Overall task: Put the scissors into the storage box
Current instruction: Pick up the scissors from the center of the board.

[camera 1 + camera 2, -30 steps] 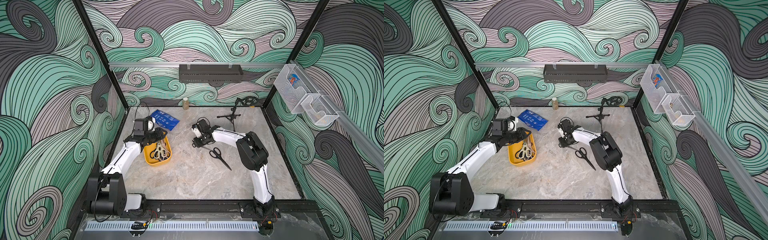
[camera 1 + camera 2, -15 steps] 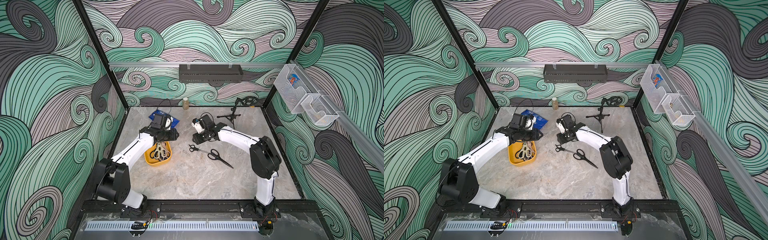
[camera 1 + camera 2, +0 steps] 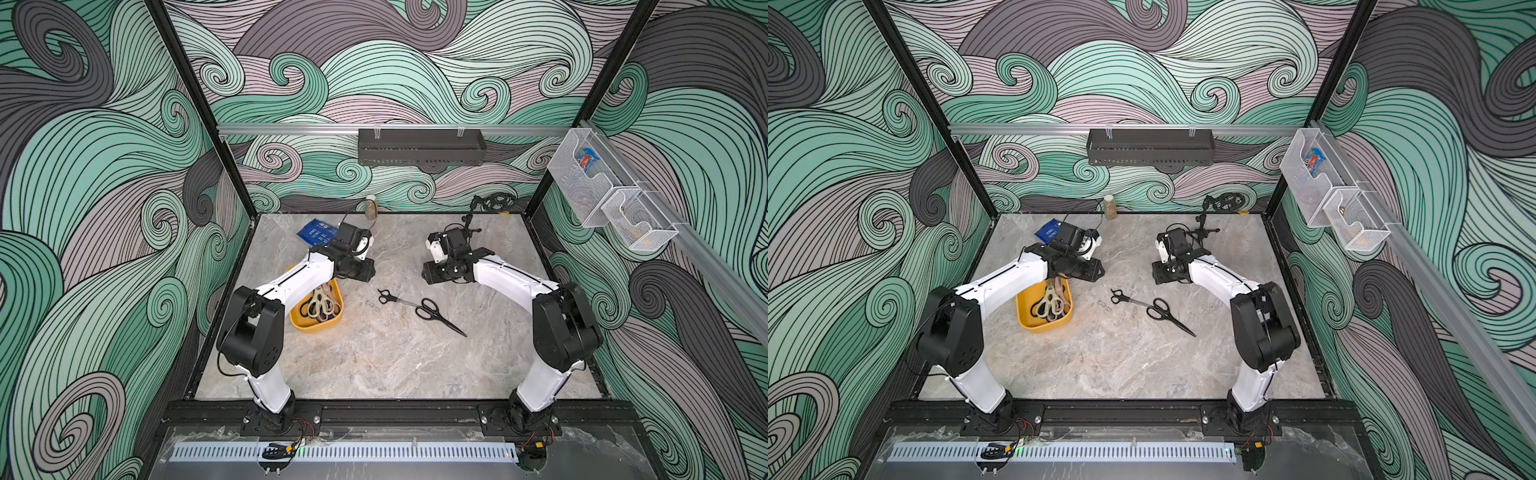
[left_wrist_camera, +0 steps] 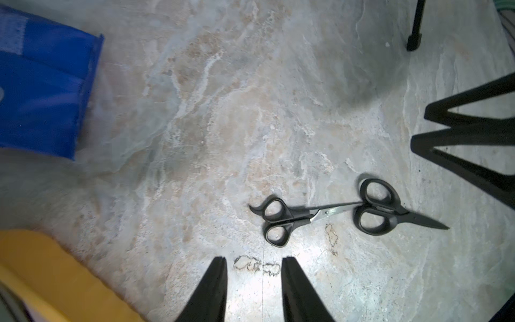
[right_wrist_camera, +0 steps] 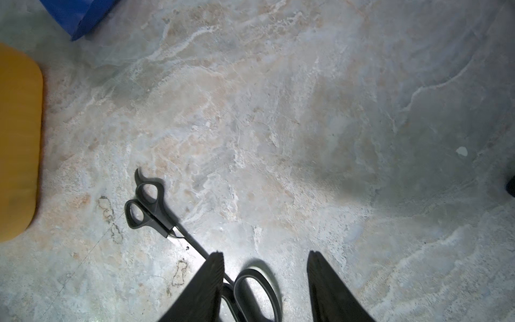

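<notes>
Swirled walls [image 3: 83, 166], marbled bench [image 3: 374, 365]
The walls carry teal, mint, mauve and charcoal waves lined in black; the bench is veined grey and beige. Left of centre, the storage box [image 3: 316, 327] is mustard yellow, with cream shears [image 3: 319, 302] inside. At mid-frame, the small scissors [image 3: 388, 296] and the large scissors [image 3: 428, 309] are black-handled. Farther up, a pouch [image 3: 318, 232] is blue.

No writing can be read anywhere. The blue packet [image 3: 316, 232], lying on the surface [image 3: 374, 365] just beyond the yellow storage box [image 3: 312, 327], carries white print and small white marks. They are too small in both top views and too blurred in the left wrist view to make out. A blue-and-red packet [image 3: 587, 160] sits in the white mesh basket [image 3: 570, 188], well apart from the storage box, and its print is just as illegible.
</notes>
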### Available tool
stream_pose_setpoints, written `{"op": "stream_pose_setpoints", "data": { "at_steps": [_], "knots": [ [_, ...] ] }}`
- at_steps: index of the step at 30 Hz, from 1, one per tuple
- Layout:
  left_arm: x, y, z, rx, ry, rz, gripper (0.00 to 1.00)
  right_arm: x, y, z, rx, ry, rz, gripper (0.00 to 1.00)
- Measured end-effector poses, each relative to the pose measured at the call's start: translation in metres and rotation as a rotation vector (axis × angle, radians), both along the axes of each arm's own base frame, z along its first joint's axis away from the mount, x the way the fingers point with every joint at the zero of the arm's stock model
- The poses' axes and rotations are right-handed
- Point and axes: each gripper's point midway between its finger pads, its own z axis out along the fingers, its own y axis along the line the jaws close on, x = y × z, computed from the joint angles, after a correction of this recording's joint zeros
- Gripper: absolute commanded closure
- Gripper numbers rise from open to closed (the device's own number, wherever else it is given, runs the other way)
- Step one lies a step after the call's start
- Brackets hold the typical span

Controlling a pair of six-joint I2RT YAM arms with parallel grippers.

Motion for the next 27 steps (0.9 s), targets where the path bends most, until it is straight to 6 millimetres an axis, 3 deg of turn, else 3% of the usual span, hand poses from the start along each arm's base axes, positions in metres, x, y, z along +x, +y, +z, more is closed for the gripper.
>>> {"op": "stream_pose_setpoints", "data": {
  "at_steps": [6, 13, 20, 27],
  "knots": [
    [-0.007, -0.028, -0.027, 0.052, -0.006, -0.142, 0.68, -0.006, -0.015, 0.001, 0.01, -0.008, -0.026, 0.47],
    [-0.008, -0.033, -0.069, 0.134, 0.033, -0.195, 0.69, -0.007, -0.025, 0.004, 0.034, -0.023, -0.047, 0.47],
    [0.012, -0.039, -0.074, 0.166, 0.003, -0.194, 0.69, -0.005, -0.029, 0.003, 0.05, -0.022, -0.054, 0.47],
    [0.011, -0.039, -0.08, 0.194, -0.001, -0.207, 0.71, -0.002, -0.03, 0.005, 0.059, -0.028, -0.059, 0.47]
  ]
}}
